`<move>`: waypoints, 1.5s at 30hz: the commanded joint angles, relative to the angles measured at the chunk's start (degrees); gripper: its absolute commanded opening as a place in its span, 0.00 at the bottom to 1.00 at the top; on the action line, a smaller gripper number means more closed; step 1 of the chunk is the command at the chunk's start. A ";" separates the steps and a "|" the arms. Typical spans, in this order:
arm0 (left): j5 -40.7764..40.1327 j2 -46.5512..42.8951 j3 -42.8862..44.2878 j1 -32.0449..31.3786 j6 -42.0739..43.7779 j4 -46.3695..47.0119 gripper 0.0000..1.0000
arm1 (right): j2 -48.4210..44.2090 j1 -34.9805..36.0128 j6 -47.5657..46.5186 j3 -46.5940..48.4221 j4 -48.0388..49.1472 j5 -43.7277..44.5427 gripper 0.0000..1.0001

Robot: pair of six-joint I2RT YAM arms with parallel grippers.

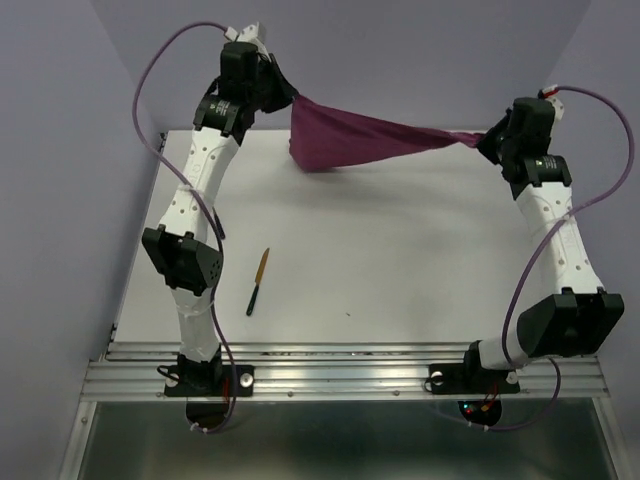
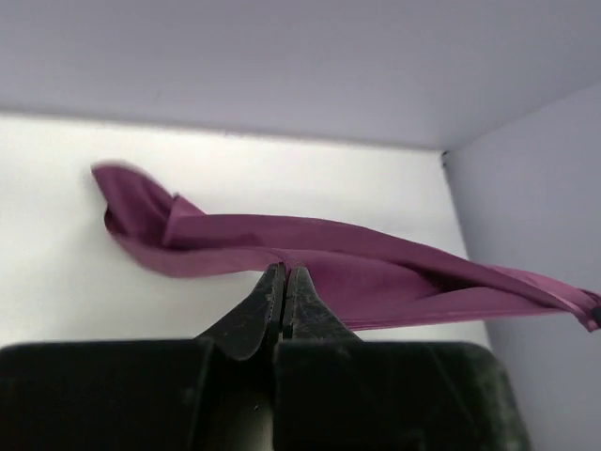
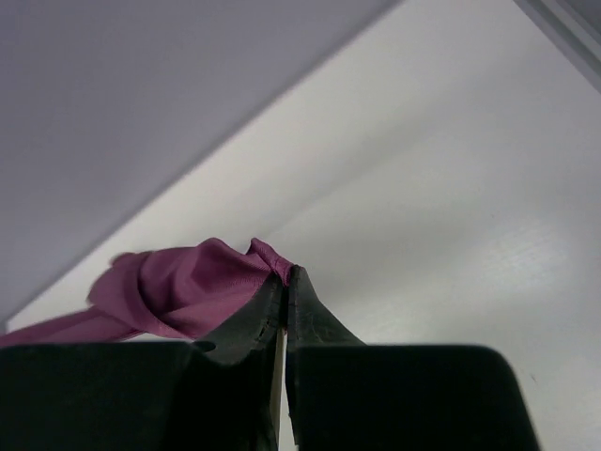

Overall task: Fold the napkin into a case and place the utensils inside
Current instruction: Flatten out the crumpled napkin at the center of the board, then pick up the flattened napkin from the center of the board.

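"Plum-purple napkin — where is it?"

"Off the white table, strung between both arms at the far edge. Left gripper is pinched tight on one edge of it, right gripper clamped on a bunched corner."

"Any fold?"

"None that counts. The fabric is thin, smooth and matte. It sags in a loose pouch nearer the left and twists to a rope toward the right. No case formed."

"Utensils?"

"Two in view: a knife, slim, black handle, gold blade, flat on the table near the left arm, well apart from the napkin. Second piece only partly visible, dark, beside the left arm. Judgement: early — folding and loading both remain."
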 commanded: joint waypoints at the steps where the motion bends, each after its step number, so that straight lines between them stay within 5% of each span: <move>1: 2.12 -5.10 5.38 1.91 2.35 -1.65 0.00 | -1.40 -0.93 0.80 9.71 2.00 -7.71 0.01; 6: 5.46 -13.54 -12.53 2.09 1.65 4.85 0.00 | -7.10 -0.93 4.05 -0.80 2.18 -10.44 0.06; 9: 7.05 -18.73 -29.49 0.87 0.33 12.65 0.00 | -14.19 -0.93 6.78 -16.35 4.19 -12.02 0.14; 12: 8.19 -23.12 -49.94 -2.03 -1.78 18.63 0.00 | -21.14 -0.93 7.14 -30.60 3.24 -10.36 0.47; 18: 7.32 -24.28 -66.96 -6.26 -5.21 24.89 0.00 | -26.88 -0.93 5.56 -39.41 -1.60 -8.08 0.79; 30: 0.72 -27.53 -69.61 -6.44 -5.30 23.93 0.00 | -17.05 -0.93 -8.59 -34.41 -7.66 -10.88 0.73; 45: -0.33 -28.41 -70.05 -2.57 -4.69 22.96 0.00 | -7.91 -0.93 -4.29 -38.62 -2.05 -9.39 0.68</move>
